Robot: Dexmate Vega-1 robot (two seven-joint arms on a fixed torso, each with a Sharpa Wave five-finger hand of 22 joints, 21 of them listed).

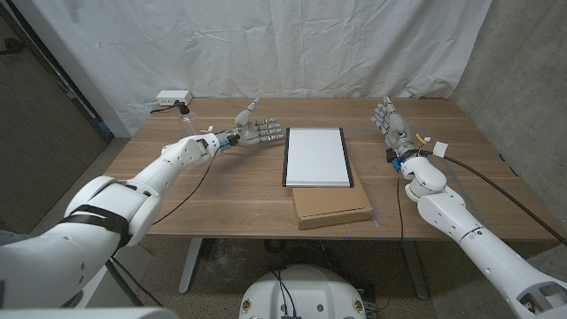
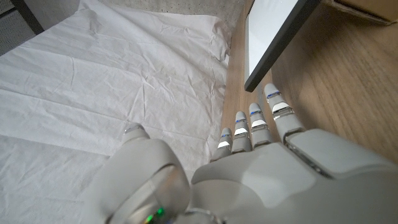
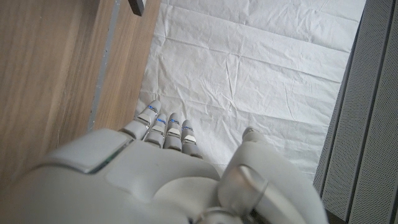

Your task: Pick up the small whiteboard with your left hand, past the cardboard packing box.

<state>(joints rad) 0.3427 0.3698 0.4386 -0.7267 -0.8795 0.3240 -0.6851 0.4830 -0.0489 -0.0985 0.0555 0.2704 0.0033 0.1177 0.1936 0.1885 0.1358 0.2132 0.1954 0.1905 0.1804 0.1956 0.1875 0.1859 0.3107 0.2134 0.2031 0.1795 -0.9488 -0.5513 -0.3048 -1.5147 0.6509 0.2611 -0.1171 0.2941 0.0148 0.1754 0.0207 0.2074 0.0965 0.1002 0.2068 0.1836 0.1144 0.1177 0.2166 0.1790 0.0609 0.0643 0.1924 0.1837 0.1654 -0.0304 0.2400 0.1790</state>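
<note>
Two hands, both empty, fingers spread. Small whiteboard (image 1: 316,157): bench (image 1: 221,190) centre, near edge overlapping cardboard packing box (image 1: 332,206) at its 6 o'clock. Left hand (image 1: 257,133): just beside the board's far corner, at its 9 o'clock. Right hand (image 1: 390,121): idle, 3 o'clock. Advice: slide fingertips (image 2: 275,106) under the raised dark frame, pinch, lift level.

No legible text, labels or numbers anywhere; whiteboard (image 1: 316,157) face blank; box (image 1: 331,206) unmarked; small blue marks on fingers (image 2: 255,118) too small to read.
</note>
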